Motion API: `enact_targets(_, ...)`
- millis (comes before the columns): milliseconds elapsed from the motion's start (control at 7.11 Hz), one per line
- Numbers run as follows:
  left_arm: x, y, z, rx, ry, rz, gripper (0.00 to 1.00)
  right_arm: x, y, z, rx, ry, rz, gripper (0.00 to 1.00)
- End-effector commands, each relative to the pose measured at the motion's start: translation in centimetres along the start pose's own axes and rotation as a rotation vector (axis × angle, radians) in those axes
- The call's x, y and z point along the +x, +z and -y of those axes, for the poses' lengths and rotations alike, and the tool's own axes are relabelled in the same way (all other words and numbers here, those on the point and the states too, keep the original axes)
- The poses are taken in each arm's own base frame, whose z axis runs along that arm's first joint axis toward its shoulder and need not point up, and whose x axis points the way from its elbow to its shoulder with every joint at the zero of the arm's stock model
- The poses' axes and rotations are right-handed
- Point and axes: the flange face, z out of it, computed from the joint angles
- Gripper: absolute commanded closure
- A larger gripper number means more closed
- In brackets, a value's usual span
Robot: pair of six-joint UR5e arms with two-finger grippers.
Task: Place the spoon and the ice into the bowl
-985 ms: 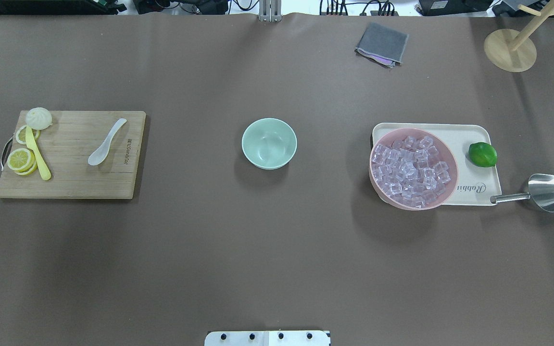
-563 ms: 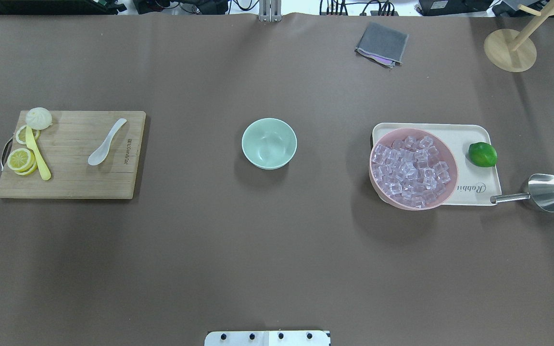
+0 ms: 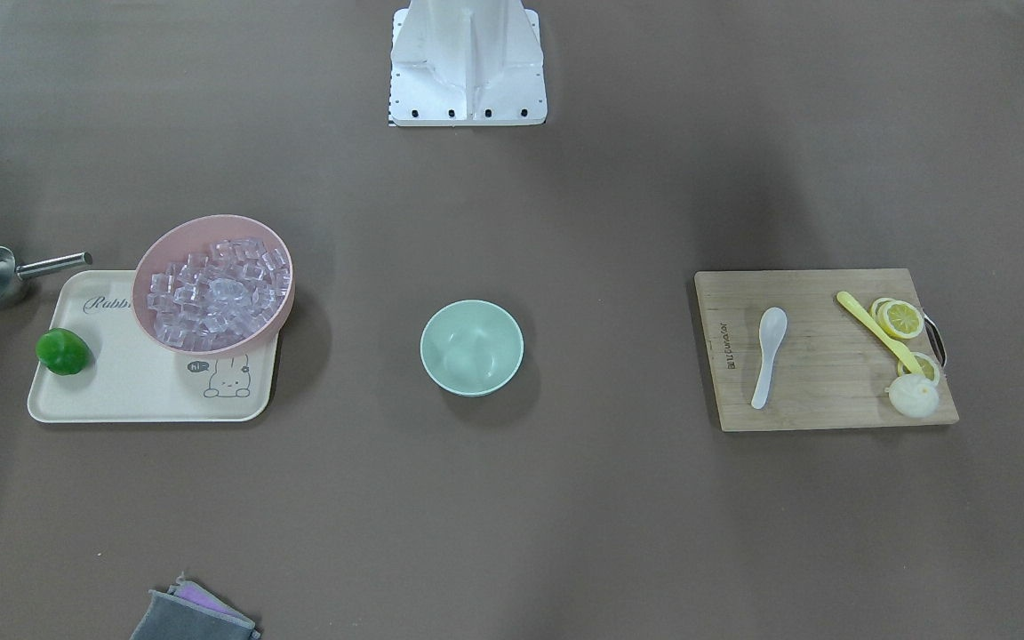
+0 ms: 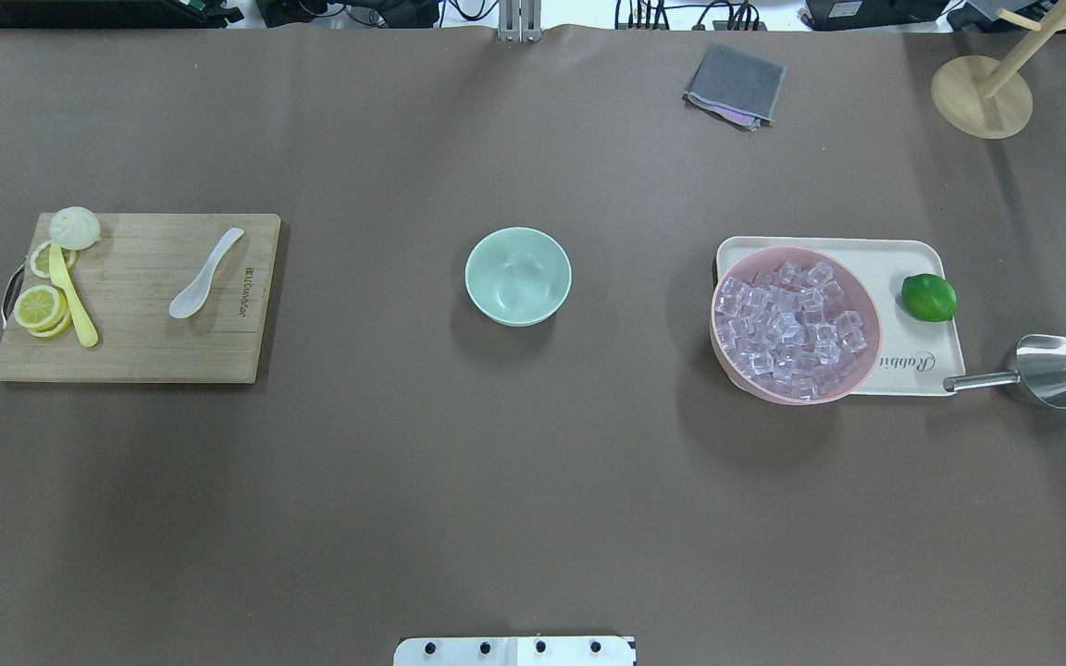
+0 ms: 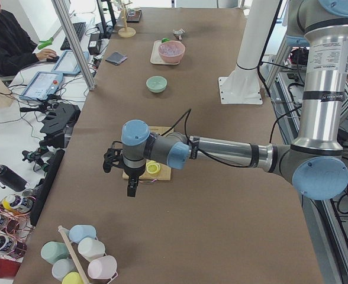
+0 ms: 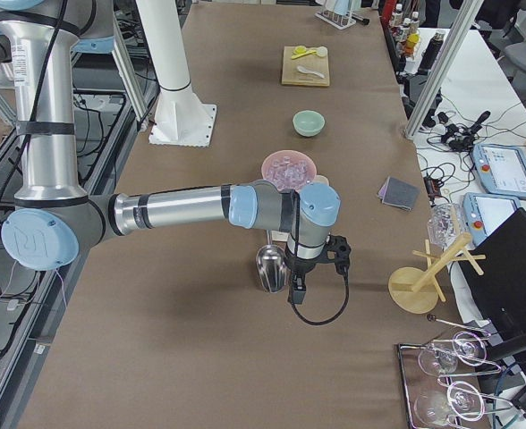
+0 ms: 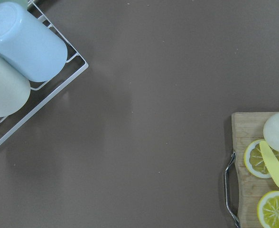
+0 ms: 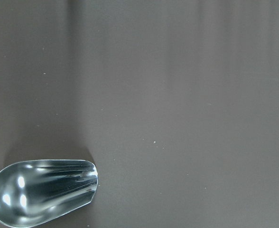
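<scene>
So, counting from the robot's side outward, we find one row across the surface (image 4: 533,481). It holds one cutting board (image 4: 135,324) with the single white spoon (image 4: 206,273) lying on it, one empty mint bowl (image 4: 518,276) alone in the middle, and one tray (image 4: 903,264). The tray carries one pink bowl (image 3: 181,238) heaped with ice (image 4: 792,319), more cubes than we can count, plus one lime (image 4: 928,298). One metal scoop (image 4: 1051,370) lies just beside the tray.

Farther off sit one folded cloth (image 4: 735,83) and one wooden stand (image 4: 981,97). Against the overhead picture of a moment ago, nothing has shifted.

Only the side views show the arms. The left hand (image 5: 131,190) hangs near the board's end and the right hand (image 6: 296,293) near the scoop. We cannot tell whether either is spread or pressed together. The left wrist view shows a wire rack (image 7: 59,90) of cups.
</scene>
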Motion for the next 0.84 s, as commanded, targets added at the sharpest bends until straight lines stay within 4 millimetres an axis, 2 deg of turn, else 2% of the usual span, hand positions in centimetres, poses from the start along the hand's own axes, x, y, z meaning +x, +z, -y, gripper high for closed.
enact_targets(0, 0.03, -0.03, 0.03, 0.001, 0.001, 0.000, 0.02, -0.19, -0.13, 0.01, -0.001, -0.001, 0.000, 0.00)
enact_targets(704, 0.82, -0.62, 0.24, 0.018, 0.018, -0.008, 0.02, -0.14, 0.26, -0.32, -0.009, 0.007, 0.025, 0.00)
